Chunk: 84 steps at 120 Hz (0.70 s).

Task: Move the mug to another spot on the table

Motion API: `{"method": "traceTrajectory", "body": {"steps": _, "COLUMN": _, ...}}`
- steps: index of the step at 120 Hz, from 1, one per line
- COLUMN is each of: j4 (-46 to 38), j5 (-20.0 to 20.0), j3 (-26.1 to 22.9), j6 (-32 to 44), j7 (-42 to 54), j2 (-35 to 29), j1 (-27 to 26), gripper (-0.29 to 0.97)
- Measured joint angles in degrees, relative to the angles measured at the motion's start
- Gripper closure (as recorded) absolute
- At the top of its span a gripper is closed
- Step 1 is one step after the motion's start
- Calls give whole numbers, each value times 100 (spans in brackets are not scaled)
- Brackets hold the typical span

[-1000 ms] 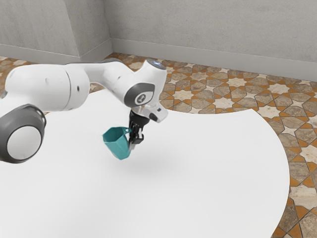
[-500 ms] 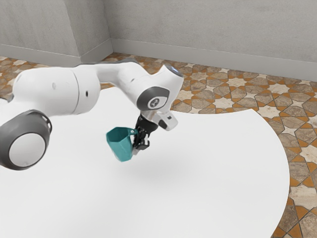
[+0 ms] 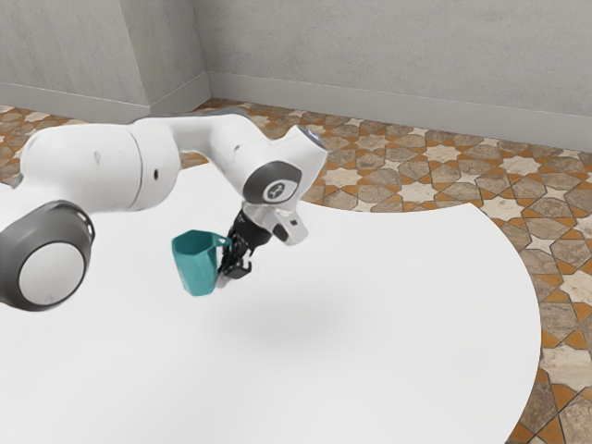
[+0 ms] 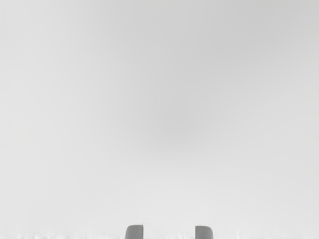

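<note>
The claw [image 3: 233, 267] pinches the teal mug [image 3: 195, 265] by its handle, mug hanging beside it above the table [image 3: 398, 333]

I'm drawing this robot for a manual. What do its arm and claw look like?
The arm is glossy white, with bulky rounded segments. Dark grey round caps mark its joints; the wrist cap bears a small white mark. The claw is black and two-fingered.
</note>
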Motion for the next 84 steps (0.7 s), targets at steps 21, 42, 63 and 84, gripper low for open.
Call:
{"method": "traceTrajectory", "body": {"steps": 21, "j4": 275, "j5": 169, "j3": -15, "j6": 40, "j7": 87, "j2": 184, "j1": 277, "gripper": 79}}
{"method": "traceTrajectory", "body": {"steps": 42, "j4": 778, "j5": 204, "j3": -55, "j6": 72, "j7": 161, "j2": 560, "j1": 313, "gripper": 79}}
{"method": "traceTrajectory", "body": {"steps": 63, "j4": 1195, "j5": 202, "j3": -76, "j6": 90, "j7": 214, "j2": 923, "j1": 385, "gripper": 79}}
{"method": "traceTrajectory", "body": {"steps": 84, "j4": 1496, "j5": 206, "j3": -77, "j6": 99, "j7": 255, "j2": 1090, "j1": 404, "gripper": 79}}
